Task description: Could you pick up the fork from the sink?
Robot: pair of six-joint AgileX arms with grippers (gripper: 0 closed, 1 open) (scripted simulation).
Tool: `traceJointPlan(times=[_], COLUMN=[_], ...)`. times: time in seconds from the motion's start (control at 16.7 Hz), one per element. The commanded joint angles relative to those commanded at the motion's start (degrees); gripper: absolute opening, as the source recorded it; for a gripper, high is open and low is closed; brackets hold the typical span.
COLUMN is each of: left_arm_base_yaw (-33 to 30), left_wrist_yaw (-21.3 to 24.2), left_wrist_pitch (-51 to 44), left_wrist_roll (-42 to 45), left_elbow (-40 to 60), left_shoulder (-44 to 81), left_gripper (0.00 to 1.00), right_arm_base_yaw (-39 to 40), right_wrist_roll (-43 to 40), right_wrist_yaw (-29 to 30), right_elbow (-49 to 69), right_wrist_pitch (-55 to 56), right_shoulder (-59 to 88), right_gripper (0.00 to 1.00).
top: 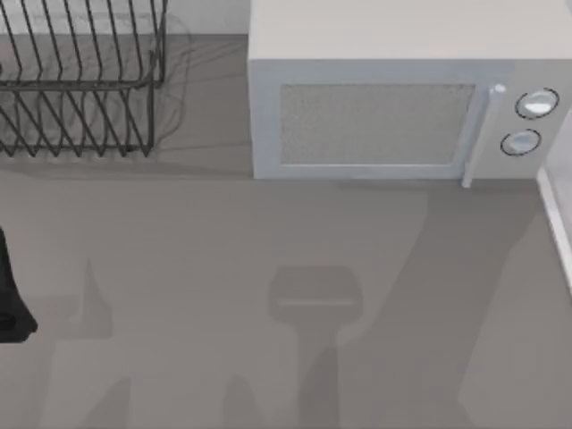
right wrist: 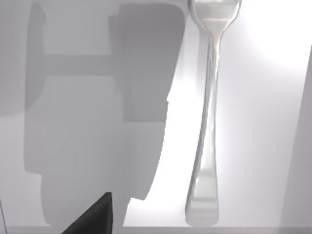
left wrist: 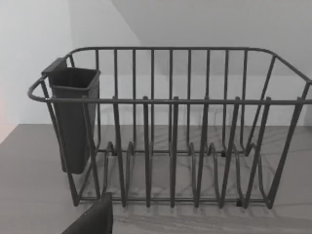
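One fork lies in the right wrist view, right of centre in the frame, a slim shiny utensil stretching from the top edge, where its head is cut off, down to the rounded handle end near the bottom. It rests flat on a pale, brightly lit surface, with nothing touching it and nothing lying across it; broad grey shadows fall over the left half of that frame, just beside the fork but not on it. A dark corner of the right gripper pokes in at the lower left of that view, apart from the fork, and whether its fingers are spread or closed cannot be told. In the top view, a white microwave fills the upper right, its door handle and two round knobs at its right side. A dark wire dish rack occupies the upper left, well apart from the microwave. The grey counter spreads below both, crossed by arm shadows. The left arm shows as a dark shape at the left edge of that frame. The left wrist view looks at the dish rack head-on, a dark cutlery cup hung on its left end, and a dark corner of the left gripper at the lower left; its finger state cannot be told either.
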Motion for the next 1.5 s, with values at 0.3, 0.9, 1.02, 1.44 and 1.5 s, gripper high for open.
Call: traceJointPlan(times=[0.3,0.9,1.02,1.44,1.5], left_arm_base_yaw=[0.0,0.0,0.0,0.0,0.0], left_wrist_yaw=[0.0,0.0,0.0,0.0,0.0], left_wrist_pitch=[0.0,0.0,0.0,0.0,0.0], left_wrist_roll=[0.0,0.0,0.0,0.0,0.0], left_elbow=[0.0,0.0,0.0,0.0,0.0], left_shoulder=[0.0,0.0,0.0,0.0,0.0], left_gripper=[1.0,1.0,1.0,1.0,1.0], right_arm_base_yaw=[0.3,0.1,0.1,0.1,0.1], right_wrist_roll=[0.1,0.2,0.2,0.2,0.2], right_wrist_yaw=[0.0,0.1,0.1,0.1,0.1], right_elbow=[-0.8,-13.9,-14.1,-14.1,-14.1], right_wrist_pitch=[1.0,24.6,25.0,25.0,25.0], right_shoulder=[0.4,10.6,10.9,10.9,10.9], right_gripper=[1.0,1.0,1.0,0.62,0.55])
